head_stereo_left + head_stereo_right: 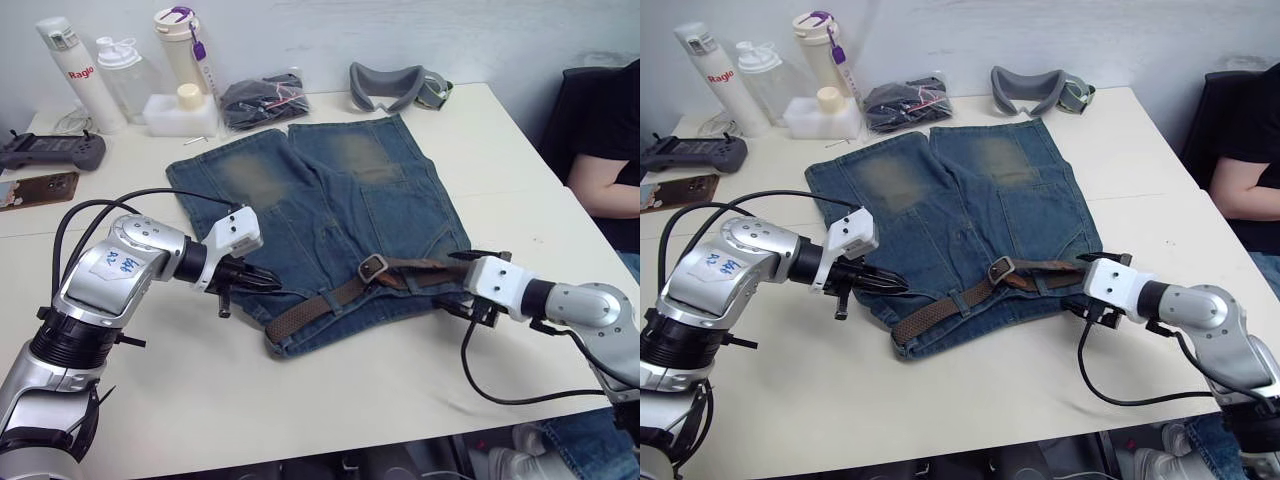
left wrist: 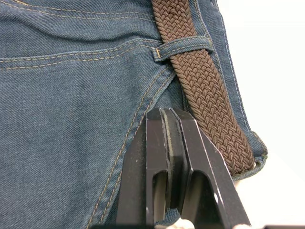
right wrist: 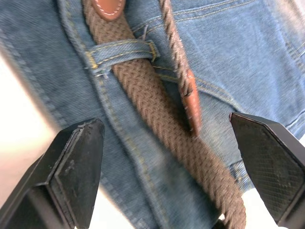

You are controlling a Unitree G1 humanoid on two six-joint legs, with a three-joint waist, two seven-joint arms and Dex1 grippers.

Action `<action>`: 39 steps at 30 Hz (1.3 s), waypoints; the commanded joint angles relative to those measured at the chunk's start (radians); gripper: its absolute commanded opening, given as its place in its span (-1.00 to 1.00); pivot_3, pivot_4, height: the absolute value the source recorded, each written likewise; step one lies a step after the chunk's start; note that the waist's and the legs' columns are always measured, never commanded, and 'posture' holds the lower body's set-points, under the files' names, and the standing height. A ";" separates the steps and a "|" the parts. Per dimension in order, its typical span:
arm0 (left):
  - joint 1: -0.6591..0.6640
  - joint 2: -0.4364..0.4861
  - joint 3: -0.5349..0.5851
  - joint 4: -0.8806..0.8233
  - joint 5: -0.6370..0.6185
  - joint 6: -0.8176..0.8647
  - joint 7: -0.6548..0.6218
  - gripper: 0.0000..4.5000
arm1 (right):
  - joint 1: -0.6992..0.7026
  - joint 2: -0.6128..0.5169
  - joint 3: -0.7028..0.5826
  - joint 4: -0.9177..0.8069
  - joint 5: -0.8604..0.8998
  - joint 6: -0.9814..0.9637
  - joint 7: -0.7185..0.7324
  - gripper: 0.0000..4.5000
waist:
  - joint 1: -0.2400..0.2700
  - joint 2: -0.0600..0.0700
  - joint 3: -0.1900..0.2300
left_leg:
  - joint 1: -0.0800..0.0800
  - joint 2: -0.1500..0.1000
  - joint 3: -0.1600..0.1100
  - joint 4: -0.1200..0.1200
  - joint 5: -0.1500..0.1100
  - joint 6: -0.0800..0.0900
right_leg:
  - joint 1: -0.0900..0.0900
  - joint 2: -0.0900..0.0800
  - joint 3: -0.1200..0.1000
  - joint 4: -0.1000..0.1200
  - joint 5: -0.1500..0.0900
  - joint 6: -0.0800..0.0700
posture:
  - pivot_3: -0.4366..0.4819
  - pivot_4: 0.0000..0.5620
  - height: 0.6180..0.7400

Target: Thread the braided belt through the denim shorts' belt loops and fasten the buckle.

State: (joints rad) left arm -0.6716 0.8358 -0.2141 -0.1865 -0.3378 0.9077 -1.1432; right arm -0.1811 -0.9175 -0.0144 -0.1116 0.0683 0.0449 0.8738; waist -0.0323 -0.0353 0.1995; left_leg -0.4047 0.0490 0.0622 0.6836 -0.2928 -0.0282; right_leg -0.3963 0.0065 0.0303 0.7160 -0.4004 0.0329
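Note:
The denim shorts (image 1: 330, 190) lie flat on the white table, waistband towards me. The braided belt (image 1: 320, 305) runs along the waistband under a belt loop (image 2: 183, 46) on the left and another belt loop (image 3: 121, 55) on the right. The buckle (image 1: 372, 267) sits near the middle of the waist. A thin belt tail with a leather tip (image 3: 190, 102) lies over the strap. My left gripper (image 1: 265, 283) is shut, its fingertips (image 2: 167, 114) hovering over denim beside the belt. My right gripper (image 3: 164, 121) is open wide, straddling the belt at the waist's right end.
Bottles (image 1: 75, 70) and a white box stand at the back left, next to a black bundle (image 1: 262, 100) and a grey padded headband (image 1: 385, 85). A controller (image 1: 50, 152) and a phone (image 1: 35, 190) lie at the left. A person (image 1: 610, 140) sits at the right.

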 commanded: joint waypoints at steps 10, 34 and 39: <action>0.009 -0.016 0.023 -0.050 -0.041 0.031 0.042 -1.00 | -0.087 -0.009 -0.015 0.094 -0.169 -0.128 -0.101 0.98 | 0.001 0.000 0.000 | 0.000 0.000 0.000 0.000 0.000 0.000 | 0.000 0.000 0.000 0.000 0.000 0.000 | -0.05 -0.47 0.03; 0.093 -0.058 0.007 -0.270 -0.181 0.203 0.190 0.02 | -0.123 0.050 0.026 0.101 -0.189 -0.034 -0.113 -1.00 | 0.001 0.000 0.000 | 0.000 0.000 0.000 0.009 0.000 0.000 | -0.001 0.000 0.001 0.009 0.000 0.000 | -0.05 -0.47 0.03; 0.096 -0.086 -0.005 -0.294 -0.173 0.216 0.250 0.54 | -0.118 0.054 0.024 0.088 -0.189 -0.022 -0.113 -1.00 | 0.001 0.000 0.000 | 0.000 0.000 0.000 0.012 0.000 0.000 | -0.001 0.001 0.001 0.013 0.000 0.000 | -0.05 -0.47 0.03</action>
State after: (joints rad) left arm -0.5711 0.7551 -0.2203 -0.4452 -0.5104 1.1335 -0.9128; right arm -0.2970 -0.8658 0.0336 0.0172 -0.1279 0.0260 0.7704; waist -0.0318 -0.0353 0.1994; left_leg -0.4047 0.0490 0.0622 0.6960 -0.2928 -0.0282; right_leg -0.3970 0.0070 0.0316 0.7288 -0.4004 0.0329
